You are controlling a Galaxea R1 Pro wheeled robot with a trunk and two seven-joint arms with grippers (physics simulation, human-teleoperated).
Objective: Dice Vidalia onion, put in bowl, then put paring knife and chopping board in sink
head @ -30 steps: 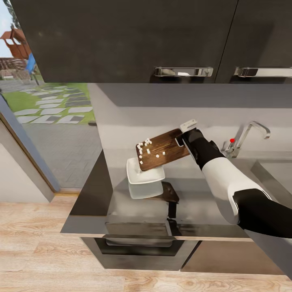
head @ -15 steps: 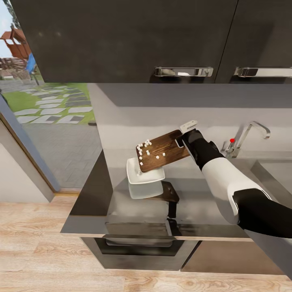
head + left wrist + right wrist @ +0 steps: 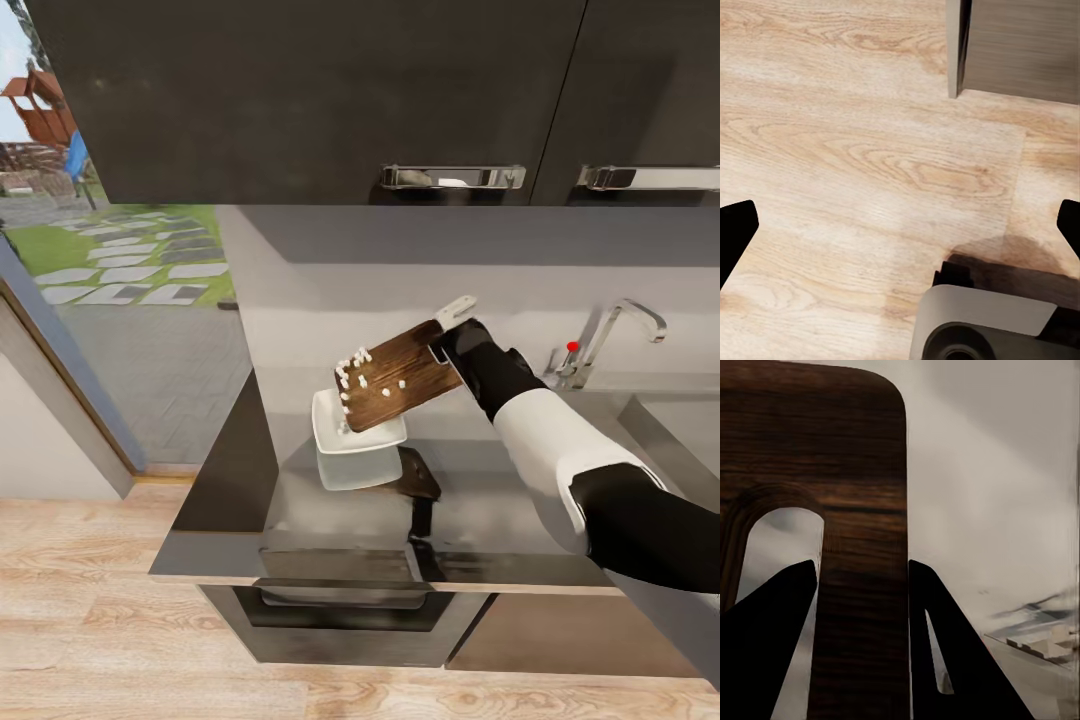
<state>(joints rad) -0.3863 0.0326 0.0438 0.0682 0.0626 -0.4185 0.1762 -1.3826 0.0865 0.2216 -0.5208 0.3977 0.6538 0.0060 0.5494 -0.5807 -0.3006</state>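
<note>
My right gripper (image 3: pixel 446 342) is clamped on the slot end of the chopping board (image 3: pixel 396 380), one finger (image 3: pixel 765 652) showing through the slot hole and the other past the board's edge. Compared with a second ago I've tipped the board steeper: my end is higher, the far end dips lower over the bowl (image 3: pixel 352 428). The diced onion (image 3: pixel 353 368) has slid away from me toward that low end; most cubes are bunched at the far edge, a few lag mid-board. So the pour is underway, not finished.

The white square bowl sits on the grey countertop (image 3: pixel 480 520) just under the board's low end. I can't tell if any cubes are inside it yet; its inside looks plain white from here. More tilt is likely needed.

Beyond my arm, on the wrist side, the tap (image 3: pixel 610 335) marks the sink (image 3: pixel 680 420), contents hidden.

My left gripper (image 3: pixel 900 229) hangs wide apart over the wooden floor (image 3: pixel 855 135), holding nothing. Paring knife: unseen, can't place it.
</note>
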